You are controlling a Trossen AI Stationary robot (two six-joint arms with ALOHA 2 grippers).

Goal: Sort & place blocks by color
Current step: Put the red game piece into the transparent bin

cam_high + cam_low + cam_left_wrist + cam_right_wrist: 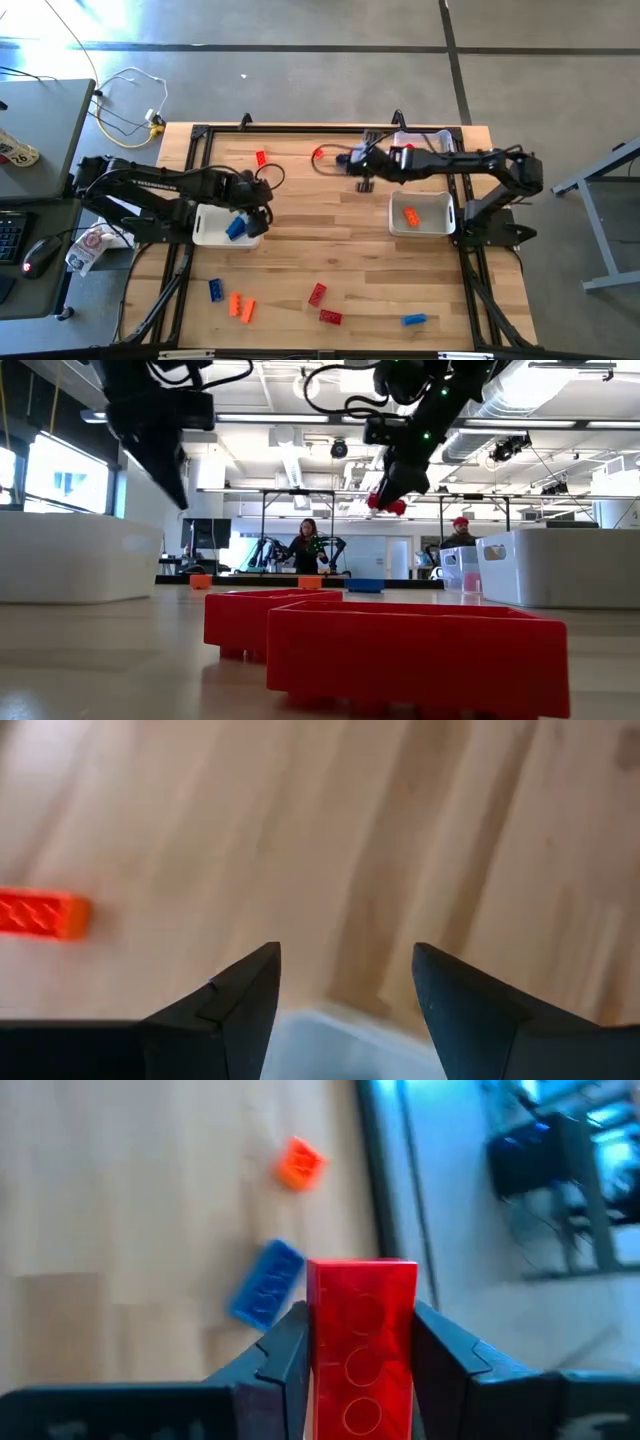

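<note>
My right gripper (363,180) hangs over the middle far part of the table, shut on a red block (360,1330), which the low view shows as a red block (388,503) held high above the table. My left gripper (262,208) is open over the right rim of a white bin (210,228) that holds a blue block (236,228); its open fingers also appear in the left wrist view (345,990). Loose red (317,293), orange (240,305) and blue blocks (413,320) lie flat near the near edge. Two more red blocks (261,157) lie near the far edge. My right gripper pinches the red block between its two fingers, one finger (280,1370) on each long side (325,1340). The block lies along the fingers and sticks out past their tips. It is lifted clear of the table.
A white bin (420,215) with an orange block (410,214) sits under the right arm, with another bin (425,140) behind it at the far edge. A black frame (195,135) borders the table. People stand in the room beyond (305,545). Bare wood lies mid-table.
</note>
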